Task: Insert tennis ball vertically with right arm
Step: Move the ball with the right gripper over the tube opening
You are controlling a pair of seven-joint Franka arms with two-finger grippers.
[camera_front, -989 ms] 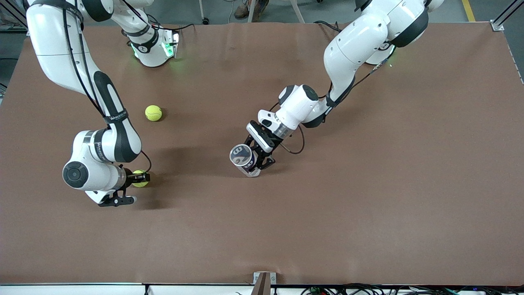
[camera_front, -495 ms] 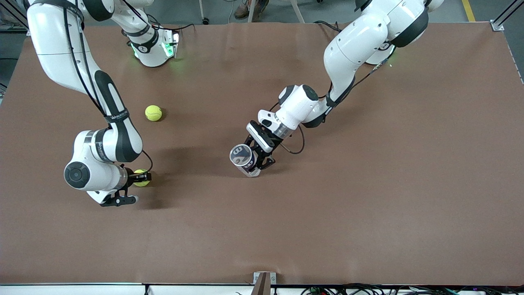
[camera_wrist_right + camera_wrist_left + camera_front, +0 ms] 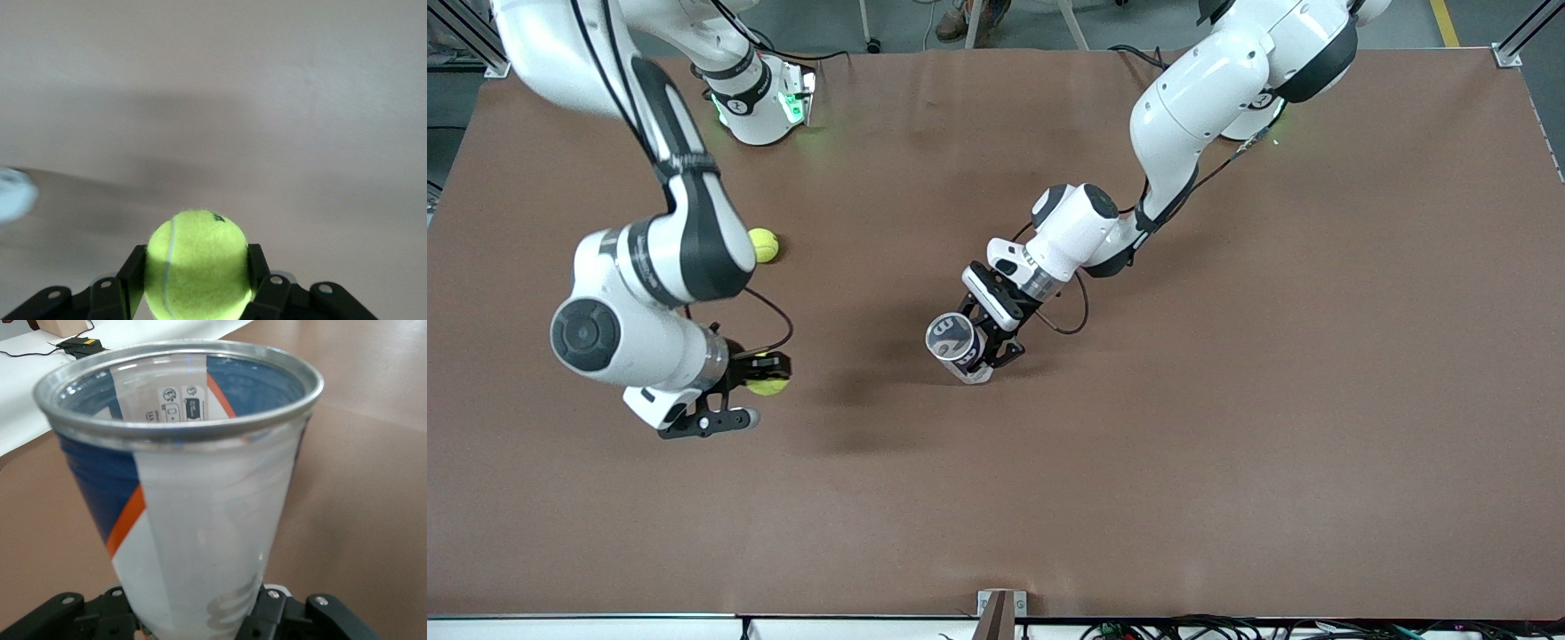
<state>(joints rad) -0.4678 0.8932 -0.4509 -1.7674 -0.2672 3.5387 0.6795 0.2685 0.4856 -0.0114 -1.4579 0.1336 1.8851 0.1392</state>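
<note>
OBSTACLES: can [image 3: 958, 345] held upright mid-table by left gripper [image 3: 996, 342]; spare ball [image 3: 764, 244] on table under right arm [image 3: 654, 267] | FREE: bare table [image 3: 1227, 444] between held ball [image 3: 768, 382] and can, nothing lying in that stretch

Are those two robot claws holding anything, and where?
Right gripper pinches yellow felt tennis ball across its middle. Left gripper clamps clear plastic tube's lower wall.

I see the yellow ball [image 3: 768, 386] pinched in my right gripper [image 3: 763, 373] (clear of the table [image 3: 1227, 400]), toward its right-arm end.
</note>
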